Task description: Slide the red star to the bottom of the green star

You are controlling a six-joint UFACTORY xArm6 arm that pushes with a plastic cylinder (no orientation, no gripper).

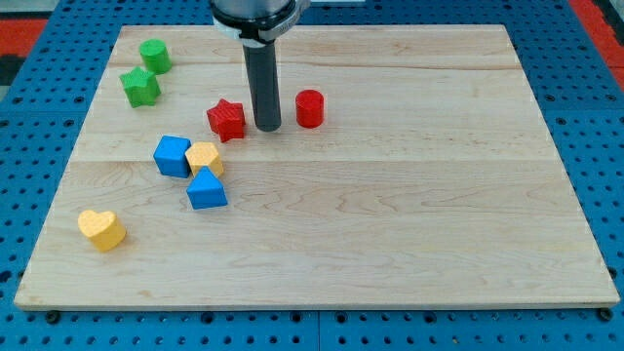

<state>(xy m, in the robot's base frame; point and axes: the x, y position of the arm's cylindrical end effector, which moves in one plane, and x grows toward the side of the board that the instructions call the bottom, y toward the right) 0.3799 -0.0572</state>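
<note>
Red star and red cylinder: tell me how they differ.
Shape: the red star has points and notches, while the red cylinder is round with a flat top. Side: the red star sits at the view's left of my tip, the red cylinder at its right. Neighbours: the red star lies nearer the green star than the red cylinder does. Both are red, alike in size, and rest on the board apart from my tip.

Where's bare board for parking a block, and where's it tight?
Free: everything toward the view's right of the red cylinder, and the bottom strip right of the yellow heart. Tight: my tip between red star and cylinder; the blue cube cluster.
</note>
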